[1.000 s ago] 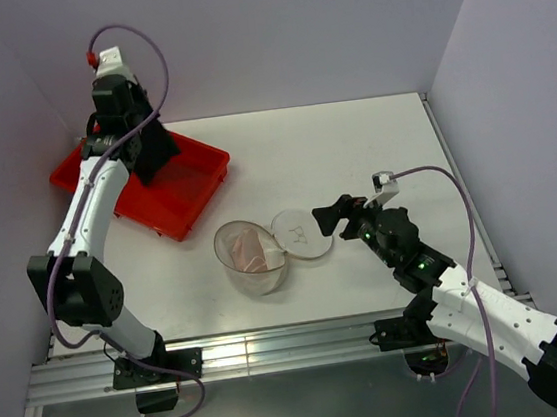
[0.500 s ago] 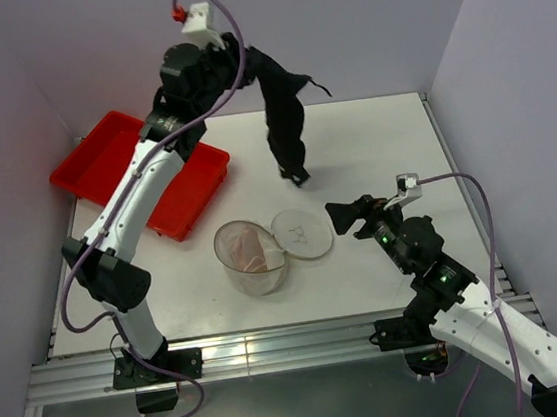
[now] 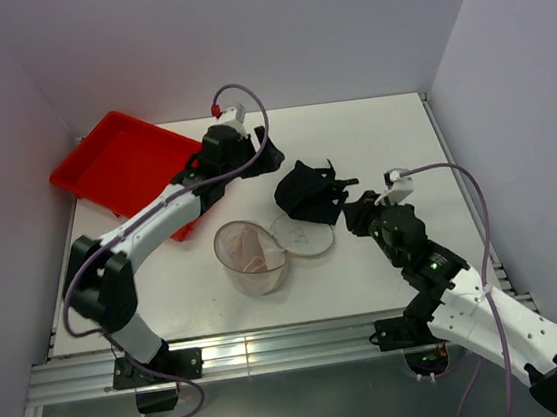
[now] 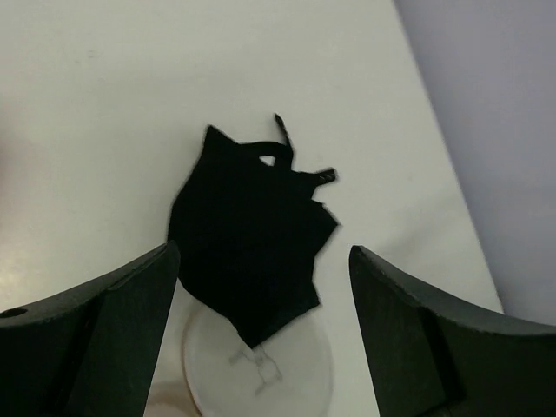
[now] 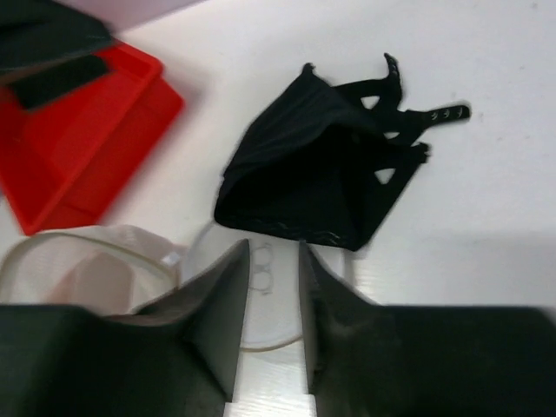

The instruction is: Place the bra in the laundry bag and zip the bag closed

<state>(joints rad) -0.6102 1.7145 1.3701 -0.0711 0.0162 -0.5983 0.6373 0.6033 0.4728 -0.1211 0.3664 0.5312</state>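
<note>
bra: black, crumpled in a heap on the table, just right of centre in the top view. Not in the bag. Straps and a hook end poked out toward upper right.
bra vs bag: the bra's lower edge overlapped the top of the bag's round lid. The rest of it lay on bare table.
laundry bag: white mesh drum at lower centre of the top view, mouth open and facing up, zip undone. Something pinkish showed inside, couldn't tell what.
lid: lay flat on the table, touching the bag's right side, with a small black outline on its face.
left end effector: fingers spread wide, nothing between them. It sat above and left of the bra in the top view. In the left wrist view the bra lay on the table below, framed between the two fingers, not touched.
right end effector: fingers only narrowly parted, grasping nothing. It sat right of the lid and just below-right of the bra in the top view. In the right wrist view the lid showed through the gap between the fingers.
red tray: upper left of the top view, on the table, well apart from the bra. The left arm crossed over its near corner.
</note>
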